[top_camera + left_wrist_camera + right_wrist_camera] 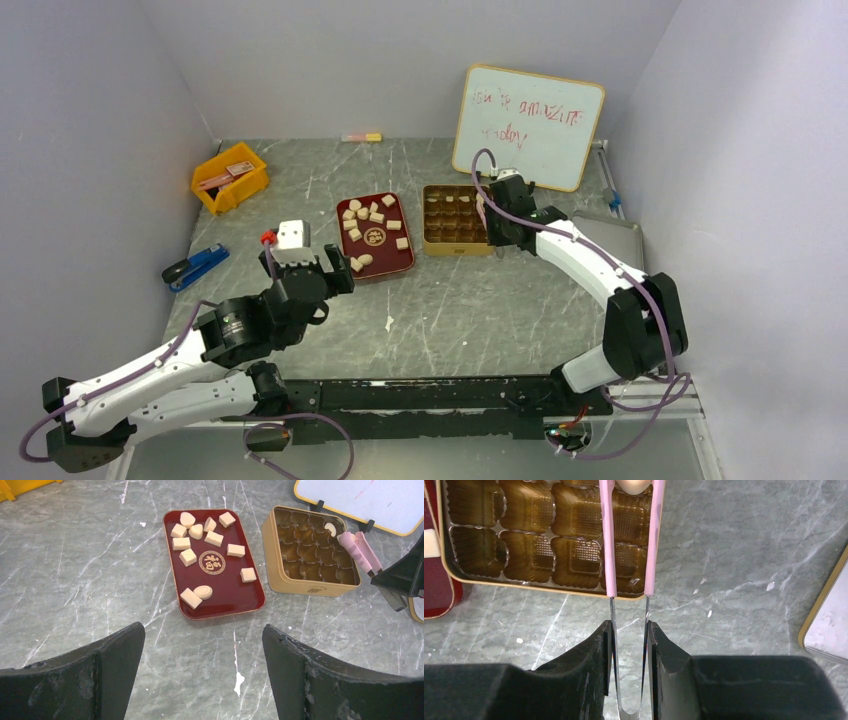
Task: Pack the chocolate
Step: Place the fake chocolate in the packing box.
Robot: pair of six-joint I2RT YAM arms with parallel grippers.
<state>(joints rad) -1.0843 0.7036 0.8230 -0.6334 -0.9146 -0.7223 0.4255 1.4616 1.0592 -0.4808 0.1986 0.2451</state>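
Several pale tan chocolate pieces (375,217) lie loose on the dark red tray (385,262), also in the left wrist view (188,557). The gold tin (455,217) with empty brown cups stands right of the tray (295,582). My right gripper (629,625) is shut on pink-armed tongs (608,540) that reach over the tin's right end. One chocolate piece (634,486) sits between the tong tips, over a far-right cup (330,528). My left gripper (202,630) is open and empty, above the table just in front of the tray (225,590).
A whiteboard (528,125) leans at the back right. A yellow bin (230,178) is at the back left, with a blue tool (195,265) nearer. A flat lid (615,235) lies right of the tin.
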